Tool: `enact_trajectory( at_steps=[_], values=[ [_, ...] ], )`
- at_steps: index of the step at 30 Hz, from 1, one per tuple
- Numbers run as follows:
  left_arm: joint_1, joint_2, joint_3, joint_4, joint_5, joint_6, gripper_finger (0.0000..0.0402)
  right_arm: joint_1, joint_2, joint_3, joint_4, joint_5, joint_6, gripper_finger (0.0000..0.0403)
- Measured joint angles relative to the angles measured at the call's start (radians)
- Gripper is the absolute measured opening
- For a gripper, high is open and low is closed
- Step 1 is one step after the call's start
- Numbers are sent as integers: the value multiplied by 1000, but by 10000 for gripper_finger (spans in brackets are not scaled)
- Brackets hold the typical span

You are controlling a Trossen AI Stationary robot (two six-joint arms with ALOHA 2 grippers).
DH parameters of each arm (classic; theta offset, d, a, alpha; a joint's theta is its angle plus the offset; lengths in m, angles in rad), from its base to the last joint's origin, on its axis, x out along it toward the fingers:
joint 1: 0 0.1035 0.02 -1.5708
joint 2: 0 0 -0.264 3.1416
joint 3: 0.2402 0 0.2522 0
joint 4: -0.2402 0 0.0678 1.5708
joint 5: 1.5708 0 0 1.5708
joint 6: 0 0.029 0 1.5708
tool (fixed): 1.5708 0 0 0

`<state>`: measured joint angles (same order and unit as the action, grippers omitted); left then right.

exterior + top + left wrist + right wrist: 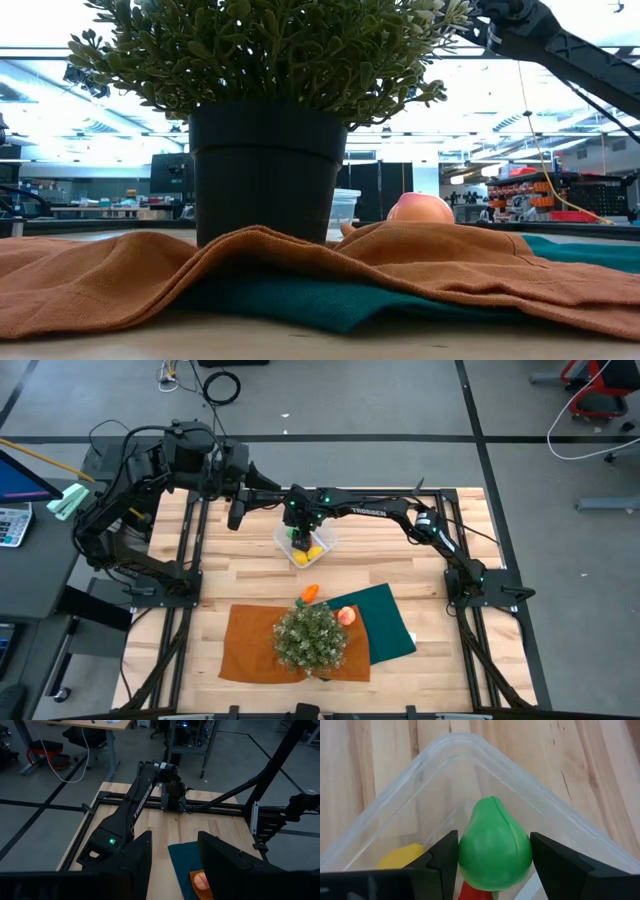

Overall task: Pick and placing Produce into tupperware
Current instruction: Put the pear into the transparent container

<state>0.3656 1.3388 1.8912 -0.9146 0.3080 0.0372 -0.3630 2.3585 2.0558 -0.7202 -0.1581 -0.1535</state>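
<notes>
Green produce point(494, 851) between right claw point(493, 862) fingers

Produce and tupperware, status
Clear rounded-square plastic tupperware point(303, 543) holds green pear-shaped toy point(493, 851), yellow toy point(315, 552), red piece; orange toy point(310, 593) and peach-pink toy point(346, 616) lie outside, apart from it.

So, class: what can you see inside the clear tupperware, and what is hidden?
Inside the tupperware are a yellow piece, a red piece and a green pear-shaped piece held between the right gripper's fingers. The fingers and the pear hide the rest of the container's floor.
</notes>
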Motion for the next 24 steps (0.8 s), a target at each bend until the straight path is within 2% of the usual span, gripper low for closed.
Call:
enact_trajectory(
  at_steps=[24],
  values=[
    [0, 0, 0, -4, 0, -8, 162, 20, 7, 0, -29, 13, 62, 185]
  ],
)
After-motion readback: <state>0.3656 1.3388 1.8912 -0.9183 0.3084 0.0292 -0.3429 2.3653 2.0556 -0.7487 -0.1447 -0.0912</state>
